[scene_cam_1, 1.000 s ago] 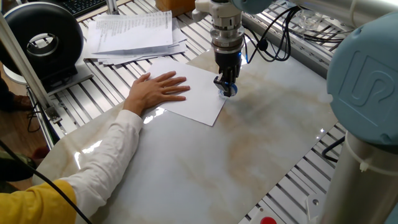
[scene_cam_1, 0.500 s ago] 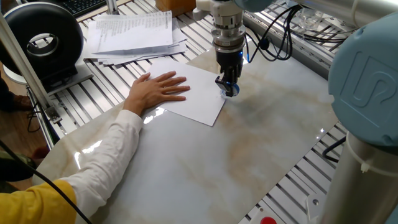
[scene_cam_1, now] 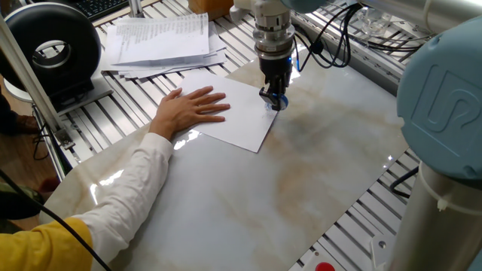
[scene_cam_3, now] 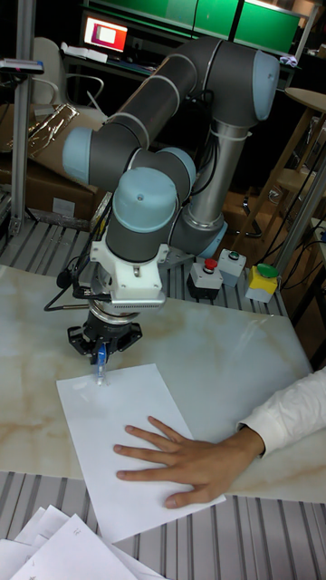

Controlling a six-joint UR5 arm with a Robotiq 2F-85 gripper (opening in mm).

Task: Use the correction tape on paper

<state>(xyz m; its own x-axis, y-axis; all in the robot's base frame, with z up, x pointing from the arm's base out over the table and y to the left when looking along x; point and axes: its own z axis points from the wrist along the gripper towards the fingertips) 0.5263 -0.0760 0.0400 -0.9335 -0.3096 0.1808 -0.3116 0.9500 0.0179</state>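
Currently gripper [scene_cam_1: 274,100] clenched on the correction tape [scene_cam_3: 100,371] at paper [scene_cam_1: 233,120] edge, frame centre — tip may overrun, creasing sheet.

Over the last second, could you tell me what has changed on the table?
The gripper, shut on the correction tape, slid along the paper's edge toward the far side of the table. The person's hand stayed flat on the paper, which did not shift.
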